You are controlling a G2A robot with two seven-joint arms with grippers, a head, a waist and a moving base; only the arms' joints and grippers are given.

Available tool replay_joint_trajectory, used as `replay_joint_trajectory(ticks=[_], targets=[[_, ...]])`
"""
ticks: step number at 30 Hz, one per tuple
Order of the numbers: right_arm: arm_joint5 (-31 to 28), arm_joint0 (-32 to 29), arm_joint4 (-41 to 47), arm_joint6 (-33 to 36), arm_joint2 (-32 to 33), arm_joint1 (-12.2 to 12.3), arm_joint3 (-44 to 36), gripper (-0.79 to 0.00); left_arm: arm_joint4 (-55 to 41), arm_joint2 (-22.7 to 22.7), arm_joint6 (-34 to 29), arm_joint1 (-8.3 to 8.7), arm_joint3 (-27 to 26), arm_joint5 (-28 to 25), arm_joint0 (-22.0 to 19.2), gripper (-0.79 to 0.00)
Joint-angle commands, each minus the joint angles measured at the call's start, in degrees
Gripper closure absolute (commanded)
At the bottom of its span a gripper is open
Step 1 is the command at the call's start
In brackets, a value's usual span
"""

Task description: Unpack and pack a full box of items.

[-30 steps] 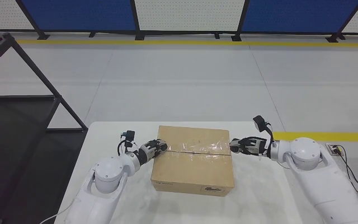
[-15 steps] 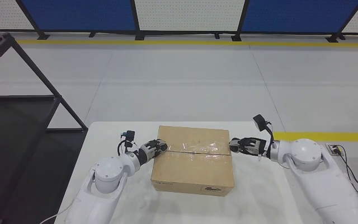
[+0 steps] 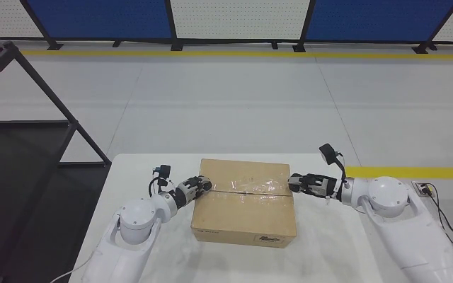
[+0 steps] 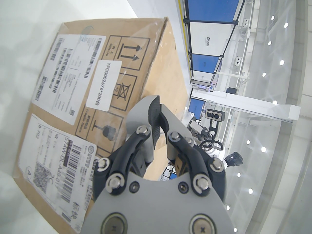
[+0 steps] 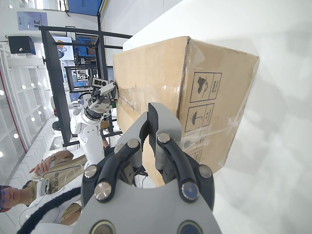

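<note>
A closed cardboard box (image 3: pixel 244 201) stands in the middle of the white table (image 3: pixel 138 173), with a clear tape seam (image 3: pixel 248 188) running across its lid. My left gripper (image 3: pixel 204 185) is shut and rests against the left end of that seam, at the box's top edge. In the left wrist view the shut gripper (image 4: pixel 157 103) lies over the labelled side of the box (image 4: pixel 97 74). My right gripper (image 3: pixel 292 186), also shut, touches the right end of the seam. The right wrist view shows it (image 5: pixel 150 109) at the top edge of the box (image 5: pixel 158 74), holding nothing.
A black metal rack (image 3: pixel 42 127) stands off the table's left side. Bare table runs on both sides of the box and in front of it. Blue and white partition panels (image 3: pixel 241 18) close the far floor.
My right gripper has edged a little leftward, closer against the box's right end. The left gripper and the box have stayed put.
</note>
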Motion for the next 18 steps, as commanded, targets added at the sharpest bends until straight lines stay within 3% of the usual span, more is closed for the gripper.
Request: replay_joint_trajectory(ticks=[1,18], targets=[[0.0,-0.1,0.0,-0.1,0.0,0.0,-0.4,0.0,-0.1,0.0,0.6,0.03,-0.5,-0.4,0.7,0.0],[0.2,-0.9,0.2,0.3,0.1,0.1,-4.1,0.0,0.1,0.5,0.8,0.28,-0.8,0.3,0.6,0.0]])
